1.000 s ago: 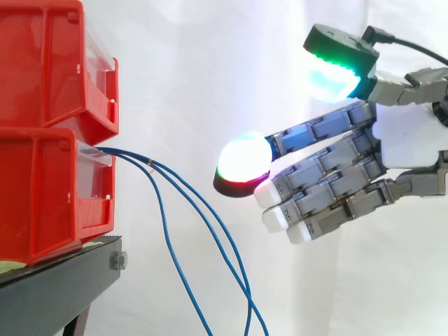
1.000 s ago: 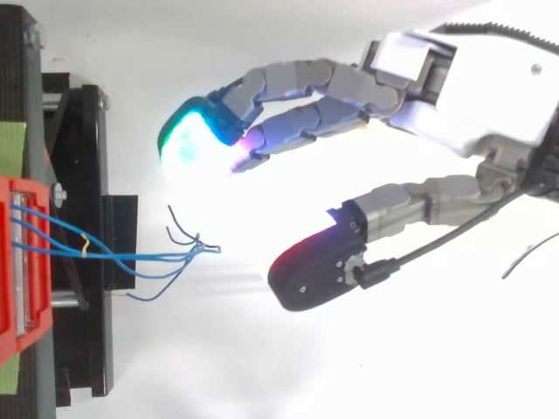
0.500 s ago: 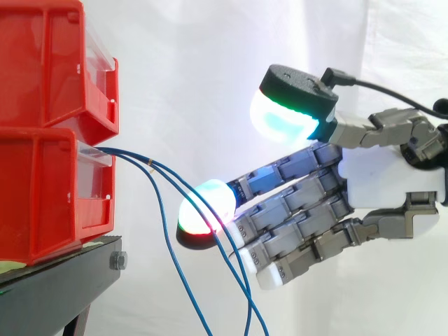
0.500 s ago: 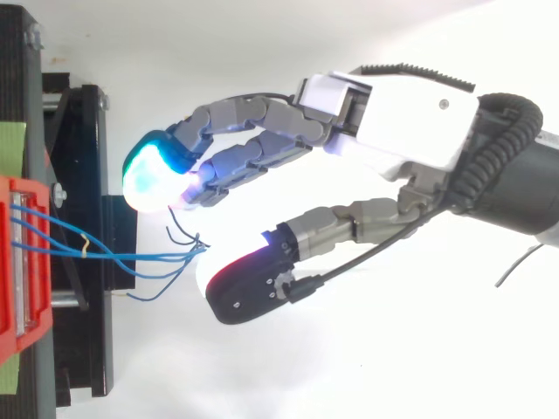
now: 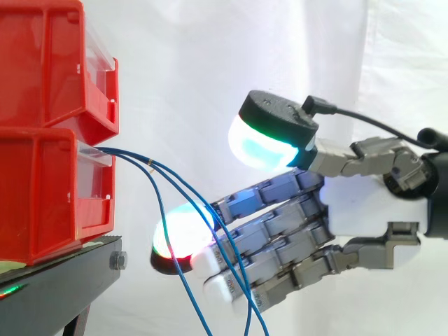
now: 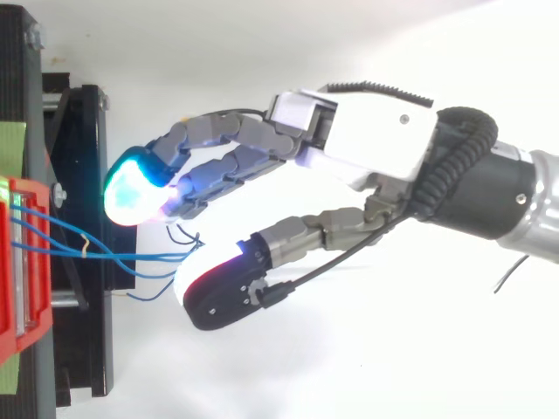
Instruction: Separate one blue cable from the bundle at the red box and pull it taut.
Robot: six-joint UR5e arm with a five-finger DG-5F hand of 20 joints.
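The hand (image 5: pixel 357 210) has come left toward the red bins (image 5: pixel 49 189) and sunk a little. Its fingers (image 5: pixel 183 231), still fairly straight, now reach in among the hanging blue cables (image 6: pixel 140 256). A second ago they were well to the right of them. Seen from above, the thumb (image 6: pixel 218 292) now sits just beside the cables' loose ends.

Hand (image 6: pixel 376 144) enters from the right, fingers stretched toward the red box (image 6: pixel 7 262) at the left edge, thumb spread apart below them. Blue cables (image 6: pixel 105 255) run from the box across the black stand (image 6: pixel 83 157); their loose ends lie between fingers and thumb.
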